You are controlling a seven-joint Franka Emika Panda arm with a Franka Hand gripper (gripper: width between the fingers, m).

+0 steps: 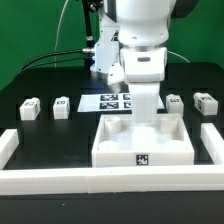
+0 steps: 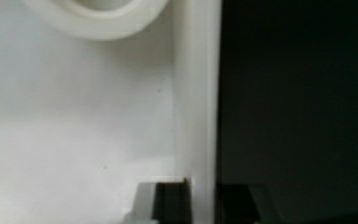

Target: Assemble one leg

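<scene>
Four legs lie on the black table: two small white blocks at the exterior view's left point(image 1: 30, 107) point(image 1: 61, 105) and two at its right point(image 1: 174, 103) point(image 1: 205, 102), all apart from the gripper. My gripper point(image 1: 147, 108) is down at the back wall of the large white tray piece point(image 1: 143, 150). In the wrist view my gripper point(image 2: 202, 205) straddles the tray's thin wall point(image 2: 197, 100), one dark finger point(image 2: 169, 205) on each side, pressed against it. A raised round socket point(image 2: 96, 18) shows on the tray's floor.
The marker board point(image 1: 112, 101) lies behind the tray. Long white border bars stand at the exterior view's left point(image 1: 8, 150), front point(image 1: 110, 181) and right point(image 1: 212, 145). Cables hang behind the arm.
</scene>
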